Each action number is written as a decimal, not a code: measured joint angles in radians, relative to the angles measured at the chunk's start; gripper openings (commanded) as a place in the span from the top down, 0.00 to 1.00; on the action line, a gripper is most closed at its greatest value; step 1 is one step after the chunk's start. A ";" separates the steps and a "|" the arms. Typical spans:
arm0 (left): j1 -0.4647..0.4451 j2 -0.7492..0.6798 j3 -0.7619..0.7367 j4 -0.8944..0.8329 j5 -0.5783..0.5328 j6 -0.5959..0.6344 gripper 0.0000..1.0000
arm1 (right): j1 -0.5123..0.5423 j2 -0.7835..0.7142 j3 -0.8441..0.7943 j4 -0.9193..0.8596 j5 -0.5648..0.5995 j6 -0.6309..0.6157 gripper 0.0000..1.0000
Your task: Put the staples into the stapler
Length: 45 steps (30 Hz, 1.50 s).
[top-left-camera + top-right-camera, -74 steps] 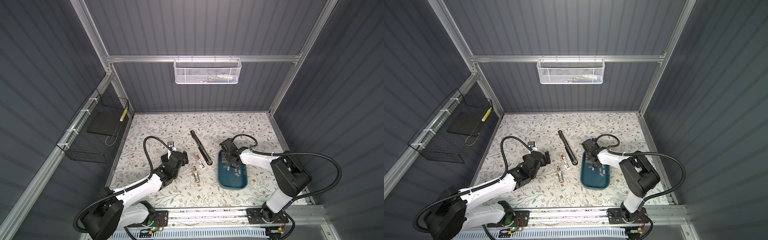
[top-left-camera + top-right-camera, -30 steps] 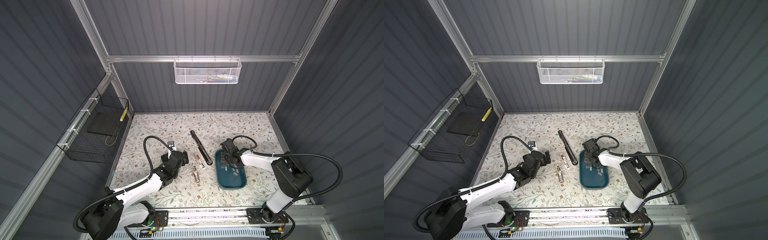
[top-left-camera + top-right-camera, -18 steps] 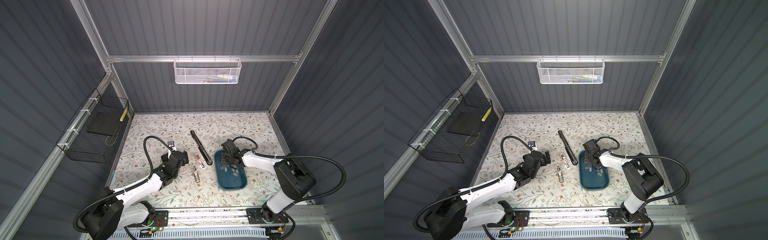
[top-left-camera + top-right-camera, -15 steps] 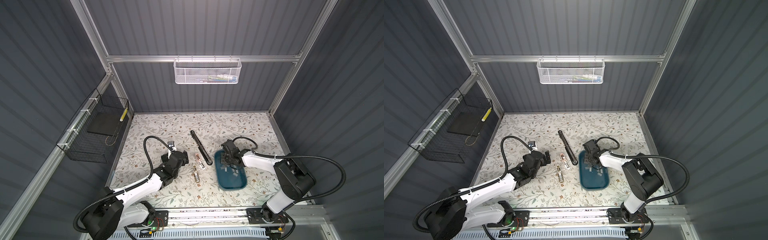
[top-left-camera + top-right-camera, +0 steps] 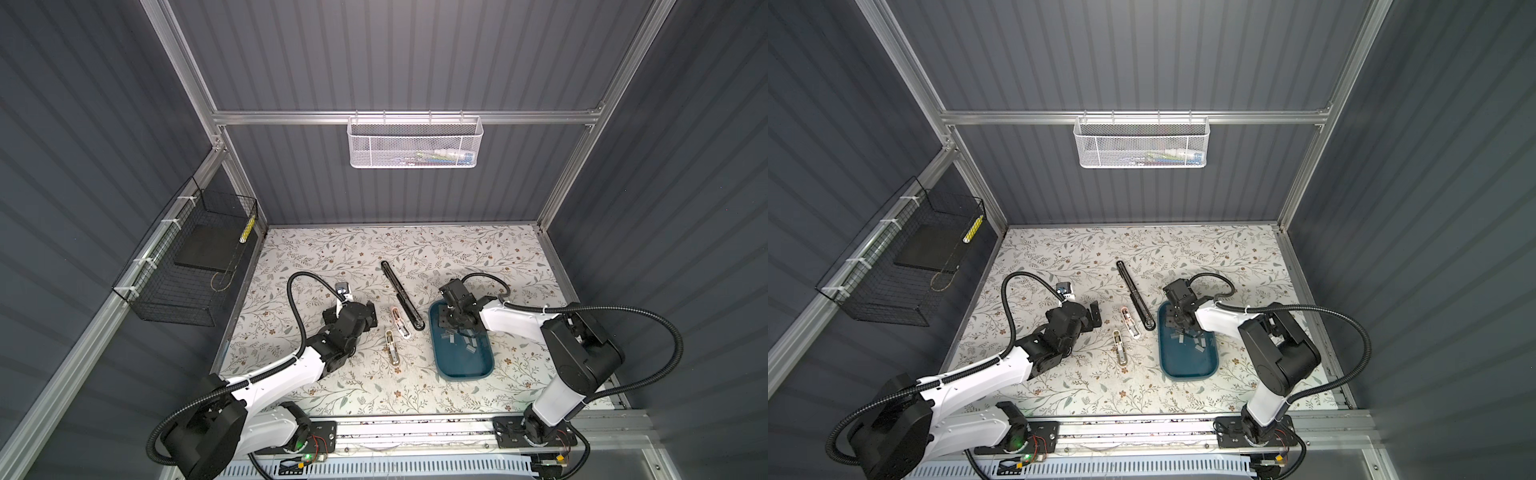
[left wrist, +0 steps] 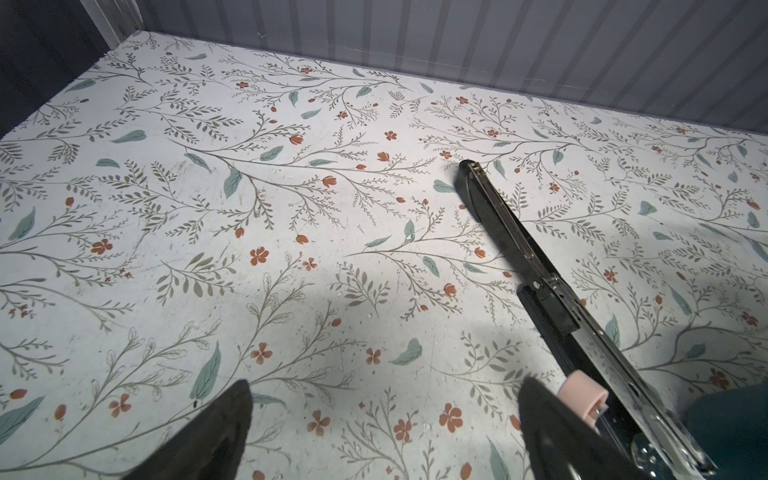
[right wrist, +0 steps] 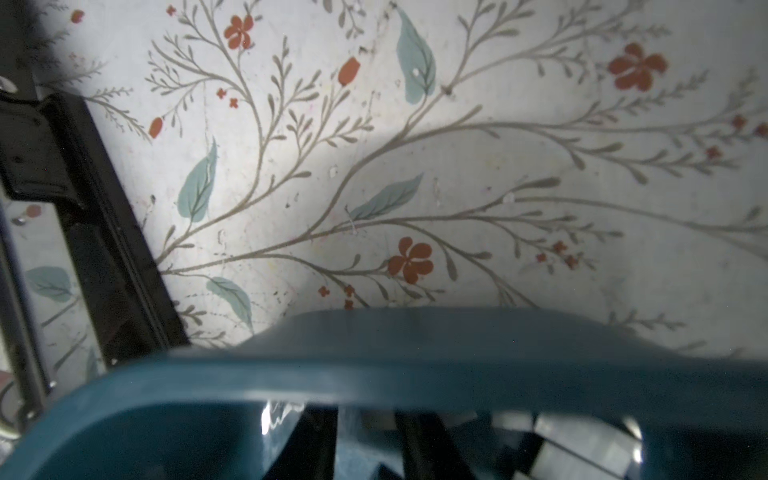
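Both top views are sharp and lit from above: the flowered bench (image 5: 457, 249) is bright, the grey walls (image 5: 83, 124) dim. In the left wrist view a soft shadow crosses the bench from 6 to 4 o'clock, and the fingers (image 6: 216, 436) of the left gripper (image 6: 386, 382) are dark, blurred shapes. In the right wrist view the blue tray (image 7: 374, 357) rim at 6 o'clock is out of focus, and shadow dims 3 o'clock.

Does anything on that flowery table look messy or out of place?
Slightly. The staples lie jumbled at all angles in the blue tray, not stacked neatly. The long black stapler lies swung open flat on the table. Nothing looks spilled outside the tray or broken.
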 measured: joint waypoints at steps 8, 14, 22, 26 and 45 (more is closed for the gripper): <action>0.000 0.000 0.000 0.000 0.000 0.000 0.00 | 0.000 0.048 0.058 -0.026 0.048 -0.011 0.73; 0.000 0.000 0.000 0.000 0.000 0.000 0.00 | 0.006 0.059 0.071 -0.045 0.080 -0.021 0.78; 0.000 0.000 0.000 0.000 0.000 0.001 0.00 | 0.013 0.061 0.072 -0.048 0.095 -0.022 0.82; 0.000 0.000 0.000 0.000 0.000 0.003 0.00 | 0.016 0.061 0.072 -0.048 0.100 -0.022 0.85; 0.147 -0.001 -0.010 0.014 0.085 -0.035 0.00 | 0.057 -0.179 -0.021 -0.093 0.110 -0.029 0.92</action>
